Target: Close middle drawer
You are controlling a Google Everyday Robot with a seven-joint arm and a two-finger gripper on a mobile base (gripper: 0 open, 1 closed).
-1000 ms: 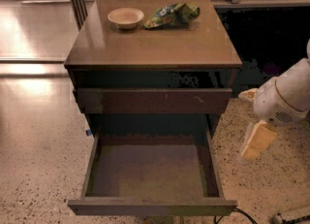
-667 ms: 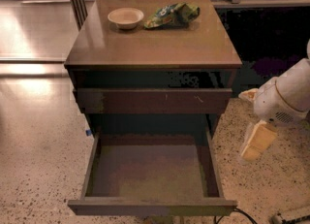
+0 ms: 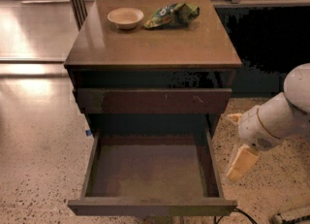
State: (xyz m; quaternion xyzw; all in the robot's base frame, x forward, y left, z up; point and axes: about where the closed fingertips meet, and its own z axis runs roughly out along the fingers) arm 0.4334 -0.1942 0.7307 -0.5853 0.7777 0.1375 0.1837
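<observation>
The middle drawer (image 3: 151, 206) is a dark brown, wide, shallow box with a low plain front panel. It is pulled far out of the cabinet (image 3: 153, 48) toward the camera, and its inside is empty. Above it is the taller drawer front with pale scratch marks (image 3: 152, 101), standing slightly out. My gripper (image 3: 237, 140) hangs from the white arm (image 3: 278, 116) just right of the open drawer's right side wall, without touching it. Its pale yellow fingers (image 3: 240, 162) are spread apart and hold nothing.
On the cabinet top stand a small pale bowl (image 3: 125, 17) and a green snack bag (image 3: 173, 14). The speckled floor (image 3: 38, 169) spreads left and right of the drawer. A dark cable (image 3: 240, 214) lies on the floor at the drawer's front right corner.
My gripper has moved a little down and left, closer to the open drawer's right side. The drawers have not moved.
</observation>
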